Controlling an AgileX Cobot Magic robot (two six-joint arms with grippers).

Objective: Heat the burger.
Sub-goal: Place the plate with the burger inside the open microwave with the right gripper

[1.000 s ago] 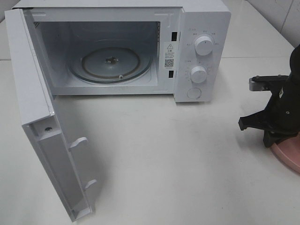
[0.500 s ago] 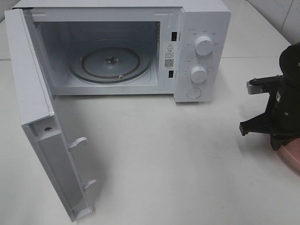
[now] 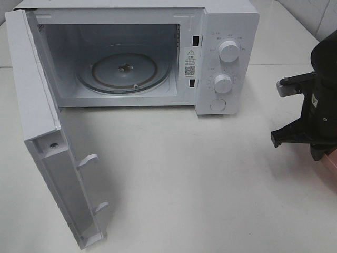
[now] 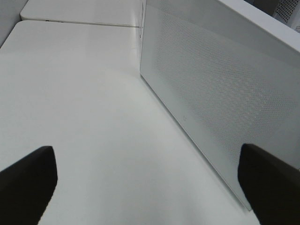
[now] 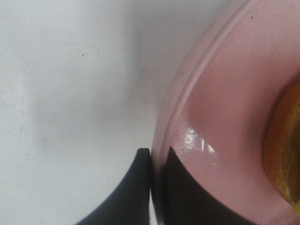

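Pinching the rim of the round pink plate (image 5: 220, 89) between right fingers (image 5: 133, 190), with golden-brown burger (image 5: 287, 150) on that plate near them, at the worktop's (image 5: 70, 93) right edge. Holding left fingers (image 4: 28, 185) spread wide.

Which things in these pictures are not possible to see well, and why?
- burger: right wrist view, only a sliver at the frame edge; exterior high view, the right arm hides it.
- pink plate: exterior high view, the arm covers nearly all.
- microwave dial labels: exterior high view, too small to read.
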